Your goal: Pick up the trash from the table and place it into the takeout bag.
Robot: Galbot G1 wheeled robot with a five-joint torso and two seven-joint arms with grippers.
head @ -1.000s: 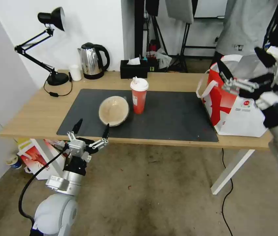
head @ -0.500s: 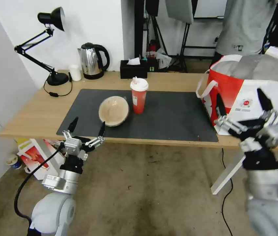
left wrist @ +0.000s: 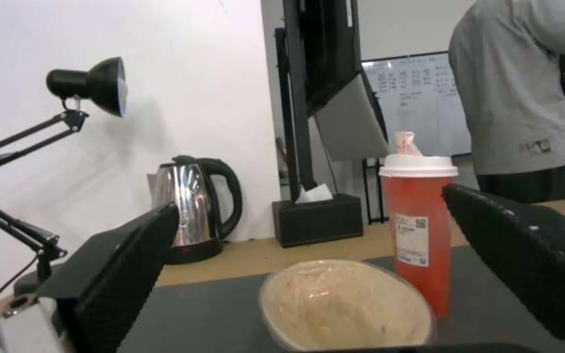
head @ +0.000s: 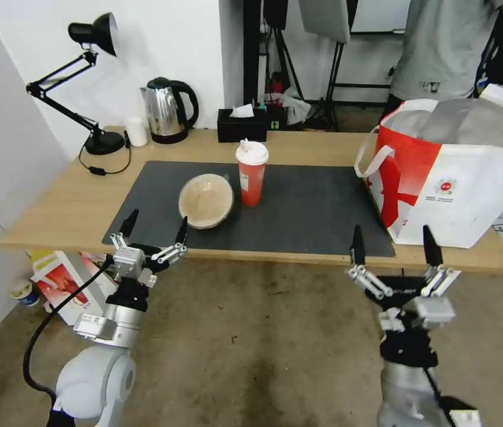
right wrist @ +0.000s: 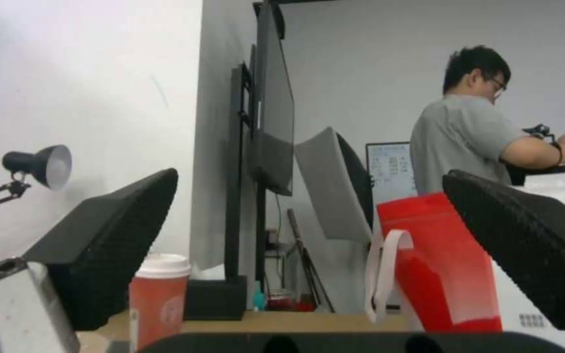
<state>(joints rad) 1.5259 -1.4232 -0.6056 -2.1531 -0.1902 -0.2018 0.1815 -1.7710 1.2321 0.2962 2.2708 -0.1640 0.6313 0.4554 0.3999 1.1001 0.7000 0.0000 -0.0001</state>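
Both grippers, left (head: 153, 230) and right (head: 392, 248), jaws wide open, empty. Tan bowl (head: 206, 200) at 12 o'clock, probably flimsy; pinch its rim.

A tan shallow bowl (head: 206, 200) lies tilted on the dark grey mat (head: 299, 207) near the middle of the light-wood counter (head: 67, 201), and at its 2 o'clock, just beside it, a red paper cup (head: 252, 176) with a white lid stands upright. Well apart at 3 o'clock, the takeout bag (head: 453, 178) stands upright and open on the counter's end, white with a red panel, white strap handles, a small round red logo and silvery lining.
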